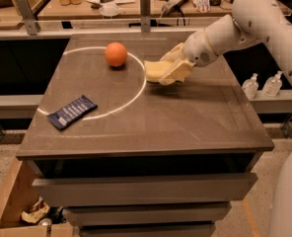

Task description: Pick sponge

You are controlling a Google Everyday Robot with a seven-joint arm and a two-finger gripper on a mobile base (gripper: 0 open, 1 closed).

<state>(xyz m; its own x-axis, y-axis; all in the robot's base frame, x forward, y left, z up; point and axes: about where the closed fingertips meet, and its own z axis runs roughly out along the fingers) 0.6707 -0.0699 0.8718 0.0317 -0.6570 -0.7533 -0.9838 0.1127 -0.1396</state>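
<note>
- Sponge [154,71]: pale yellow foam block just above the desk [185,122], near the orange ball [116,54], to its right.
- Hand [169,69]: cream-coloured, against the sponge's end farthest from the ball. Closing on it.
- Arm [235,28]: white, reaching in from right of the ball.
- Wrapped bar [72,111]: dark blue, flat, well apart from the ball, front-left.
</note>
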